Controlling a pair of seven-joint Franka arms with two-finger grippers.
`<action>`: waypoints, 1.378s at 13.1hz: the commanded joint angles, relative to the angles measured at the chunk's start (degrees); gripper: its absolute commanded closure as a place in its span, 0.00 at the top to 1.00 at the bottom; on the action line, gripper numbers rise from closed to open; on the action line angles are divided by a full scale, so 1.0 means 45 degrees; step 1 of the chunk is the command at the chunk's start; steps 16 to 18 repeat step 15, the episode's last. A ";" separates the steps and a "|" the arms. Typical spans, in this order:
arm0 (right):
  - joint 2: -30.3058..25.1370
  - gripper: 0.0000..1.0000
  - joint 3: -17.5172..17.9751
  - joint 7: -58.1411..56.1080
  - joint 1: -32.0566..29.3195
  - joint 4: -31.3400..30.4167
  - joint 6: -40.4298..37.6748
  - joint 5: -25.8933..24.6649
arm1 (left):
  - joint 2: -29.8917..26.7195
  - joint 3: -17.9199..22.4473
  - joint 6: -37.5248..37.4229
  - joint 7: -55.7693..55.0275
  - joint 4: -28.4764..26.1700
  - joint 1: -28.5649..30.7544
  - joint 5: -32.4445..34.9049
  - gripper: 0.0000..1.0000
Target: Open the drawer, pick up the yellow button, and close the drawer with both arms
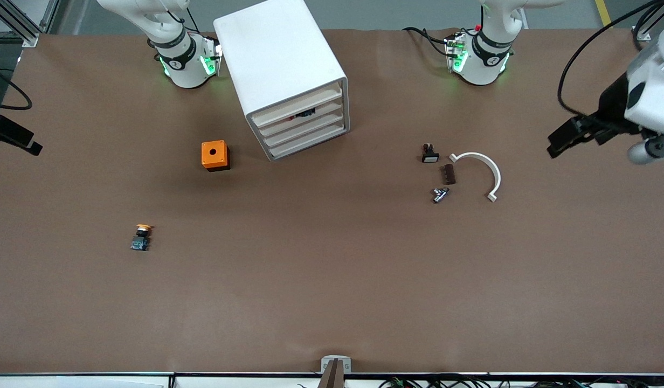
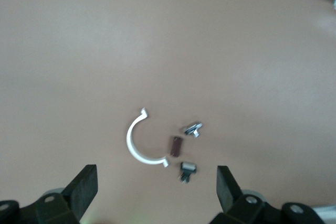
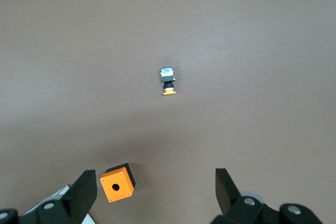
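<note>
The white cabinet (image 1: 281, 70) stands between the two arm bases. Its top drawer (image 1: 297, 104) sits flush with the three below it. The button (image 1: 141, 237) lies on its side on the bare table toward the right arm's end, nearer the front camera than the orange box (image 1: 215, 155). It also shows in the right wrist view (image 3: 168, 81). My right gripper (image 3: 156, 182) is open and empty, high over the table by the orange box (image 3: 117, 182). My left gripper (image 1: 561, 141) is open and empty, high over the left arm's end; it also shows in the left wrist view (image 2: 157, 179).
Toward the left arm's end lie a white half-ring (image 1: 485, 167), a small black part with a white face (image 1: 429, 154), a brown strip (image 1: 449, 174) and a small metal piece (image 1: 440, 194). The half-ring also shows in the left wrist view (image 2: 135, 145).
</note>
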 commanded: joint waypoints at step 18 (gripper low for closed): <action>-0.0103 1.00 0.0287 0.0126 -0.0063 0.0167 -0.0753 -0.0672 | -0.3406 0.1269 0.0873 0.3119 -0.4440 -0.0593 0.0114 1.00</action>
